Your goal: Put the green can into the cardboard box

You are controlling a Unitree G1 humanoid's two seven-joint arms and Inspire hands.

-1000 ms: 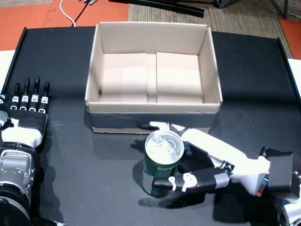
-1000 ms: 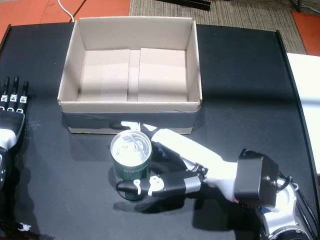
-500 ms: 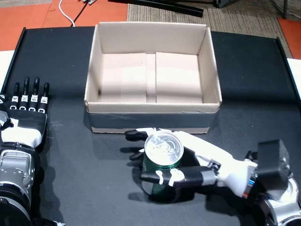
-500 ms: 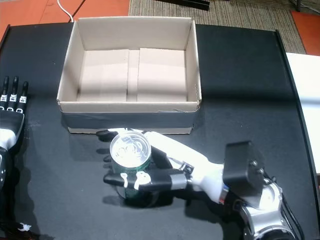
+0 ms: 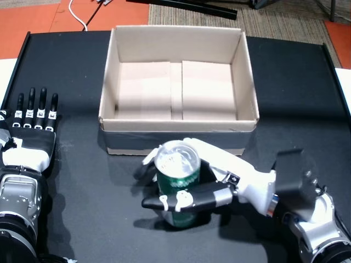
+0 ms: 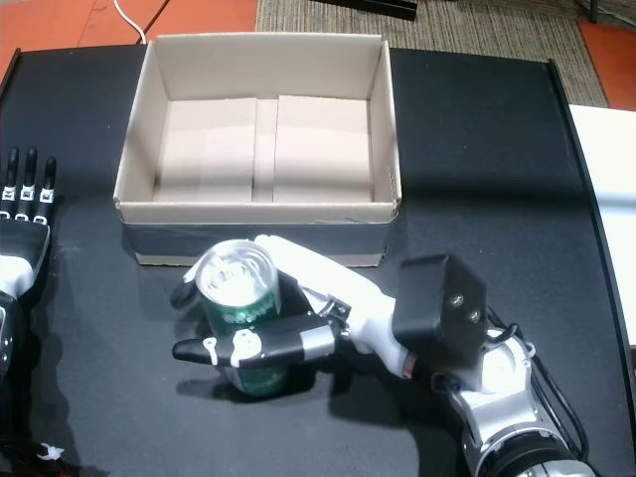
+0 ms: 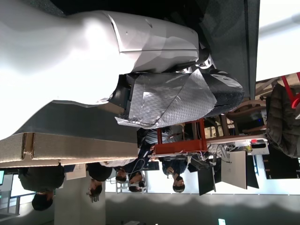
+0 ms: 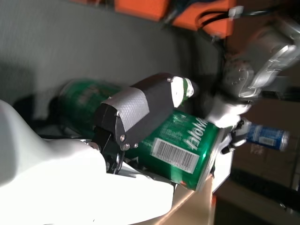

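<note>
The green can (image 5: 178, 189) (image 6: 238, 323) with a silver top stands just in front of the cardboard box (image 5: 178, 125) (image 6: 258, 211), leaning slightly. My right hand (image 5: 219, 183) (image 6: 318, 323) is shut on the can, thumb across its front and fingers curled behind it. In the right wrist view the thumb (image 8: 140, 110) presses on the can (image 8: 185, 143) beside its barcode. The box is open at the top, and only its floor flaps show inside. My left hand (image 5: 30, 134) (image 6: 22, 224) lies flat and open at the table's left edge, far from the can.
The black table (image 5: 296, 93) runs wide to the right of the box and in front of it. White surfaces (image 5: 344, 76) border both sides. Orange floor and a white cable (image 5: 79, 19) lie beyond the far edge. People stand in the room in the left wrist view.
My right hand has wrapped round the can and carried it a little to the left; the can now leans and looks nearer the box. The left hand has stayed put.
</note>
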